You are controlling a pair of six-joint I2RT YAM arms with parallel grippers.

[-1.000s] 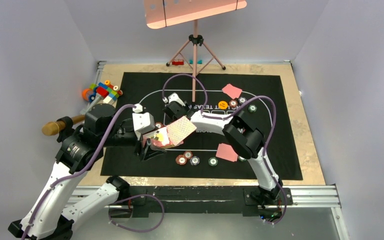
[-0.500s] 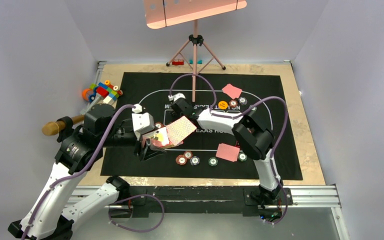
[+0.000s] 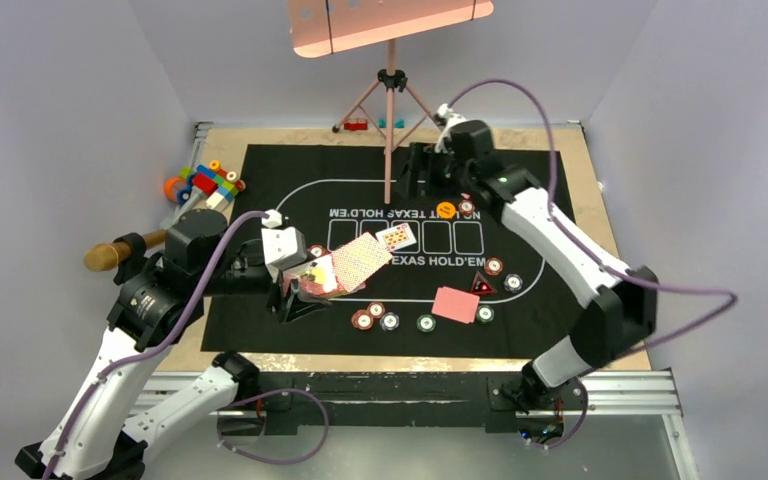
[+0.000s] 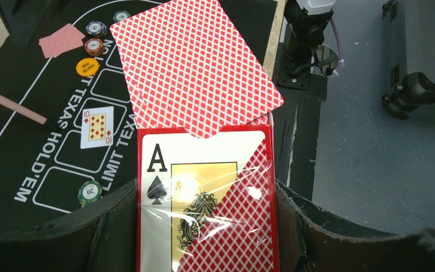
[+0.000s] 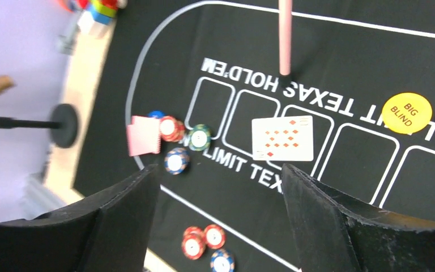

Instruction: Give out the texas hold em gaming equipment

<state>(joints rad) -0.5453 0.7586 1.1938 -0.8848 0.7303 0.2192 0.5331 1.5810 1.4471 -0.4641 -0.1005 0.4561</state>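
Observation:
My left gripper (image 3: 305,285) is shut on a red card box (image 4: 207,198) with an ace of spades on its face. One red-backed card (image 4: 195,62) sticks out of the box's top. My right gripper (image 3: 412,178) is open and empty, held high over the far side of the mat; its jaws stand wide apart in the right wrist view (image 5: 221,173). A ten of diamonds (image 3: 397,237) lies face up across two printed boxes. An orange Big Blind button (image 3: 446,210), a face-down card (image 3: 455,305), a triangle (image 3: 478,285) and chips (image 3: 376,315) lie on the mat.
A pink tripod stand (image 3: 390,100) has one leg on the black mat (image 3: 290,180). Toy blocks (image 3: 205,183) lie at the far left. A wooden handle (image 3: 120,252) sits at the left edge. More chips (image 5: 187,139) and a face-down card (image 5: 144,135) lie on the mat's left.
My right arm has swung away from the card box up to the far side of the mat. A ten of diamonds now lies face up on the mat. My left arm has not moved.

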